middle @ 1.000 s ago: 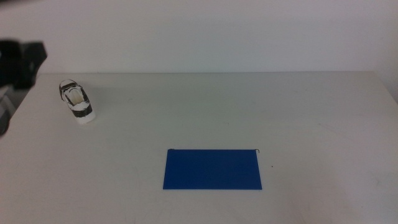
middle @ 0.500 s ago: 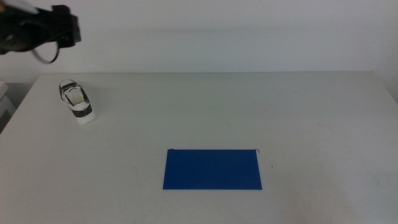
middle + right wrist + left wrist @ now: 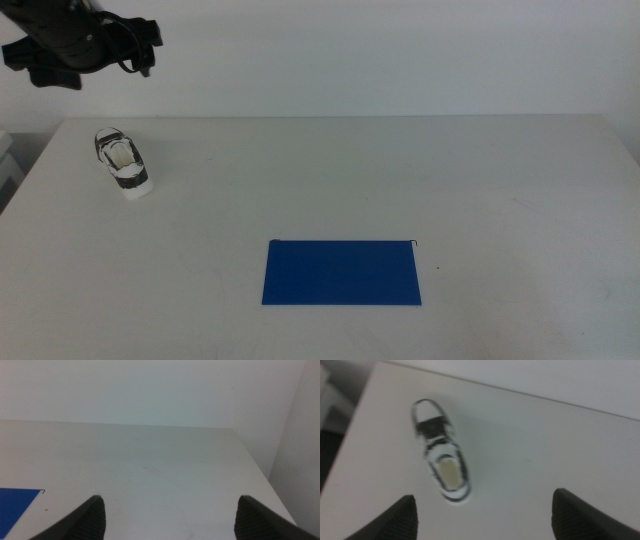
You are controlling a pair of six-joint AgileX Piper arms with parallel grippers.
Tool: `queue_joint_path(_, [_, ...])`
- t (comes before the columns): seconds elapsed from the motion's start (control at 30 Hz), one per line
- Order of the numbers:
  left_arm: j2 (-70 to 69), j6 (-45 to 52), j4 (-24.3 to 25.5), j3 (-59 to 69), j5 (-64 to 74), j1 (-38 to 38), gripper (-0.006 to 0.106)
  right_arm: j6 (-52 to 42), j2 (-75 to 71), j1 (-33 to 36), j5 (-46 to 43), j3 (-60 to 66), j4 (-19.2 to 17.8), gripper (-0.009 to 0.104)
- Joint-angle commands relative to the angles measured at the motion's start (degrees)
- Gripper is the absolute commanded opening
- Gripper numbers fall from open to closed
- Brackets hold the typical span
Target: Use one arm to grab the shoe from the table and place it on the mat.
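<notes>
I am holding my left hand [image 3: 148,58] high in the upper left of the frame, its jaws standing wide apart and gripping nothing, above and on the near side of the shoe [image 3: 124,164]. The shoe is sitting at the left of the counter [image 3: 400,180], well apart from the mat [image 3: 342,272] at lower centre. I am judging this the approach step: next I am needing to descend, straddle the shoe and close. My right hand [image 3: 167,520] is waiting, jaws apart
</notes>
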Motion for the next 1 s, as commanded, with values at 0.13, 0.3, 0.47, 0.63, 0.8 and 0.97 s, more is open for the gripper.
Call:
queue_joint_path(0.13, [3.3,-11.3,12.2,-8.9,5.7,0.0,0.090,-0.7,-1.2,0.2,-4.5,-0.5,-0.5,0.066])
queue_joint_path(0.3, [7.4,-12.0,12.0,-12.4,7.6,1.4,0.090,-0.7,-1.2,0.2,-4.5,-0.5,-0.5,0.066])
queue_joint_path(0.47, [9.0,-12.9,11.3,-12.4,7.4,1.3,0.090,-0.7,-1.2,0.2,-4.5,-0.5,-0.5,0.066])
queue_joint_path(0.63, [9.6,-12.8,11.8,-12.4,7.3,1.3,0.090,-0.7,-1.2,0.2,-4.5,-0.5,-0.5,0.066])
queue_joint_path(0.8, [9.9,-16.7,10.9,-12.4,6.6,1.3,0.090,-0.7,-1.2,0.2,-4.5,-0.5,-0.5,0.066])
queue_joint_path(0.97, [9.9,-21.8,11.2,-12.4,6.9,1.3,0.090,-0.7,-1.2,0.2,-4.5,-0.5,-0.5,0.066])
